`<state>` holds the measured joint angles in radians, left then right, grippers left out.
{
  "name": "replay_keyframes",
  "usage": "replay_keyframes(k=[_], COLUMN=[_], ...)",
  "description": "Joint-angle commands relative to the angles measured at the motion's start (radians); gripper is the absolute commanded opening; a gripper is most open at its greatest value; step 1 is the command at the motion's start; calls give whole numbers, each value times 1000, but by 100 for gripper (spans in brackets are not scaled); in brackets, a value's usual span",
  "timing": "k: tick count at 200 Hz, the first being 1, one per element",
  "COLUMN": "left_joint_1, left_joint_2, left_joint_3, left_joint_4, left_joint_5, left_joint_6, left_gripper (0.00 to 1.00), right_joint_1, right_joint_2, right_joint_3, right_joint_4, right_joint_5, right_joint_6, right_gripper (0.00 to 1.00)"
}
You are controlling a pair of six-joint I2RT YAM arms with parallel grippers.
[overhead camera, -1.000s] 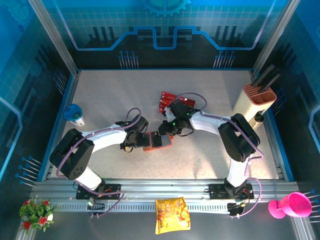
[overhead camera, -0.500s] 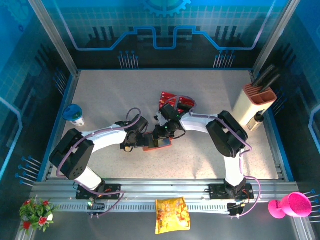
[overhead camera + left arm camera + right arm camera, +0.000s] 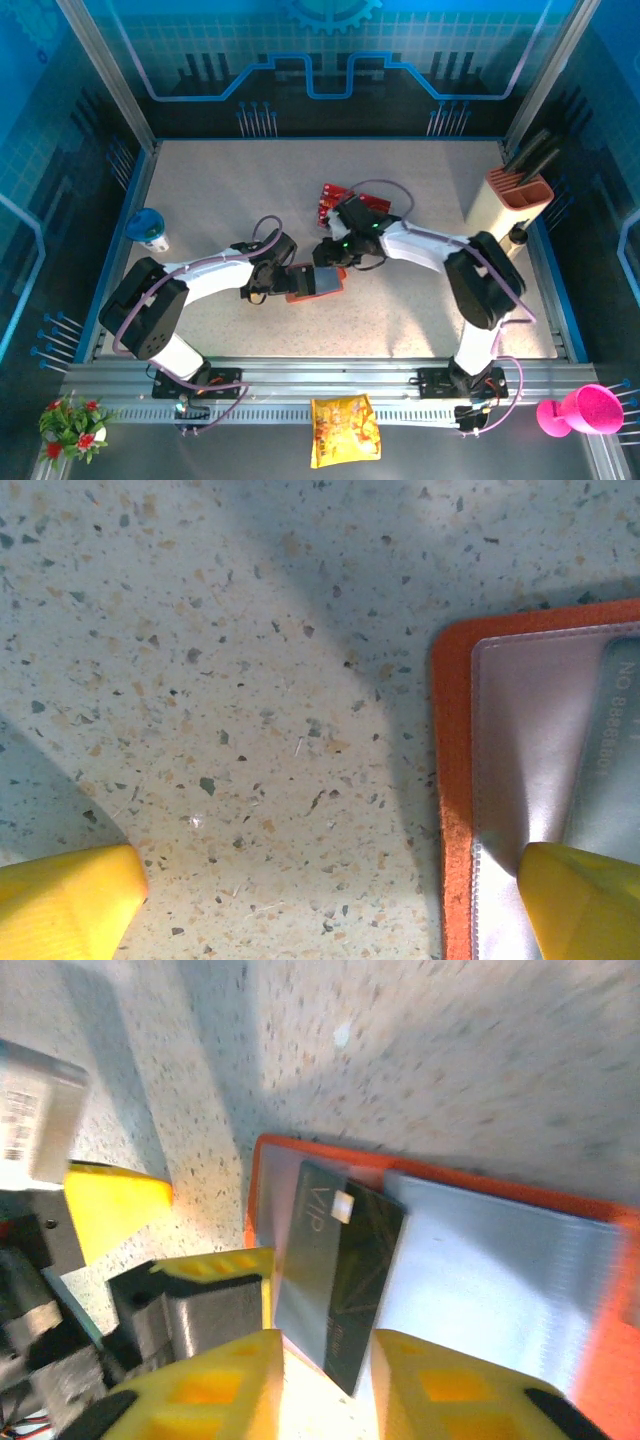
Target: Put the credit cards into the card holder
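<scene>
At mid-frame the left hand, spread wide, pins the open card holder flat on the table with one finger, seemingly so the right hand, whose fingers are above a dark credit card, clear of it, can feed it into a pocket.

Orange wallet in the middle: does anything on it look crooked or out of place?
Yes. A dark credit card marked VIP lies askew on the open card holder, slanted against the holder's edges, its near end below the fingers of the right gripper. Whether it sits in a pocket, I cannot tell.
</scene>
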<state>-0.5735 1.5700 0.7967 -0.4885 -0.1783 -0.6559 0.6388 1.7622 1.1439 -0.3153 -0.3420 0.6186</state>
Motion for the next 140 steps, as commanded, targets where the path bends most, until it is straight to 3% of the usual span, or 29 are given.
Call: replay_keyframes(k=[1, 26, 91, 115, 140], left_joint_1=[-1, -2, -1, -2, -1], left_joint_2=[41, 32, 28, 24, 24], left_joint_3=[-13, 1, 24, 28, 38], left_joint_4=[61, 56, 42, 41, 37], left_joint_5=[48, 54, 60, 62, 65], left_joint_6=[15, 17, 23, 25, 28], left_gripper=[99, 99, 99, 99, 99], right_joint_1=[-36, -42, -34, -41, -50], right_joint_2=[-75, -71, 51, 76, 75], right_joint_3=[-38, -18, 48, 59, 46], right_joint_4=[-112, -199, -236, -233, -232], right_joint_5=[130, 215, 289, 294, 297], right_joint_6=[-35, -82, -93, -94, -93], right_gripper=[39, 47, 47, 40, 14])
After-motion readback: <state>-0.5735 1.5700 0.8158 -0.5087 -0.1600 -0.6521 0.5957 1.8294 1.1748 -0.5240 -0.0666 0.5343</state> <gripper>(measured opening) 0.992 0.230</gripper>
